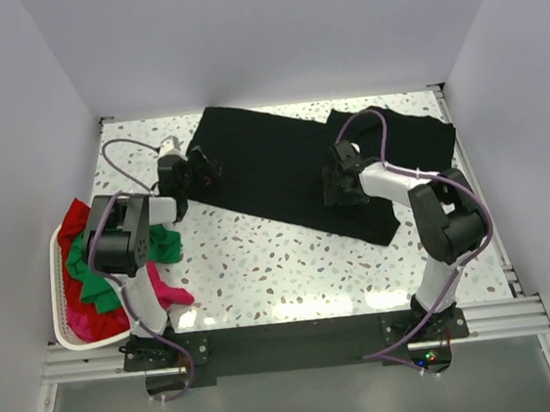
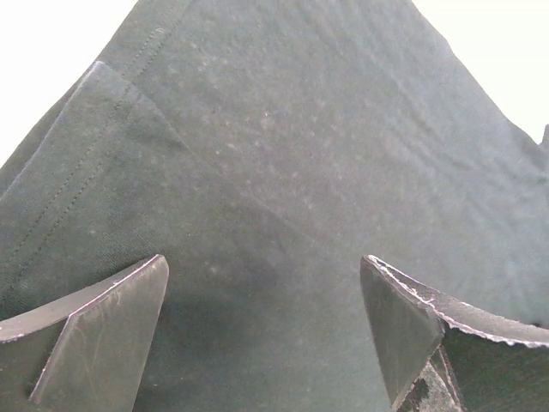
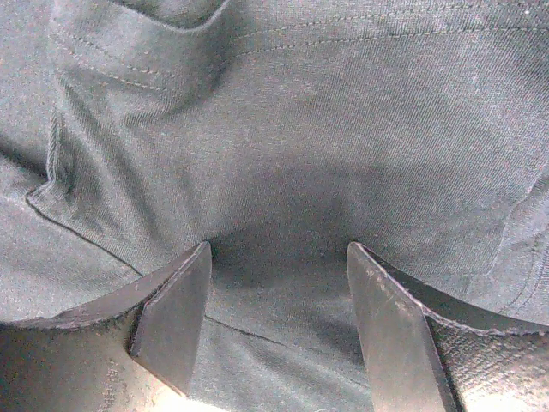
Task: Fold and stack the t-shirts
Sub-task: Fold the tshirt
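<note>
Nearest, on my left, the white basket holds the green, red and magenta t-shirts, some spilling onto the table; farther out, my right gripper stands with fingers apart, tips down on the black t-shirt, pinching nothing; my left gripper, spread wide, sits at that shirt's left edge; the black cloth lies flat across the far side.

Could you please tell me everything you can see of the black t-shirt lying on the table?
The black t-shirt is matte, soft knit cloth with stitched hems, spread mostly flat and diagonally across the far half of the speckled table, its right part doubled over and wrinkled. The left gripper is over its left edge, the right gripper over its right part, both with jaws apart.
</note>
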`<action>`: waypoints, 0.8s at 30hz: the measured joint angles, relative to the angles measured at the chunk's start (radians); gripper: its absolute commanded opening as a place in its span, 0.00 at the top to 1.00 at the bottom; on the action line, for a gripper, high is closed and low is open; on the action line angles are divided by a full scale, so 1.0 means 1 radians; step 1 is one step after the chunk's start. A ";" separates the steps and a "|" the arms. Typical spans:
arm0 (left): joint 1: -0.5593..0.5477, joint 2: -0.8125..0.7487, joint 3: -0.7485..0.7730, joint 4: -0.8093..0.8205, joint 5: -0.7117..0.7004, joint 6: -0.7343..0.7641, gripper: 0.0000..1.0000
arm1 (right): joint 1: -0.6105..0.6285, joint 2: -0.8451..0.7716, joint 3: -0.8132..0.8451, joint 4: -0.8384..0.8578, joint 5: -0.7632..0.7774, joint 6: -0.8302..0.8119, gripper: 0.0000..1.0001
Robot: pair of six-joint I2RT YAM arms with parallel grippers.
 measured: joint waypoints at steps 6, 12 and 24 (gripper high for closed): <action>0.014 -0.110 -0.175 0.072 -0.051 -0.071 0.00 | 0.081 -0.079 -0.101 0.015 0.013 0.039 0.33; 0.016 -0.214 -0.319 0.114 -0.108 -0.109 0.00 | 0.159 -0.175 -0.213 0.028 0.029 0.088 0.32; 0.012 -0.443 -0.440 0.049 -0.176 -0.103 0.00 | 0.225 -0.284 -0.260 -0.125 0.036 0.131 0.27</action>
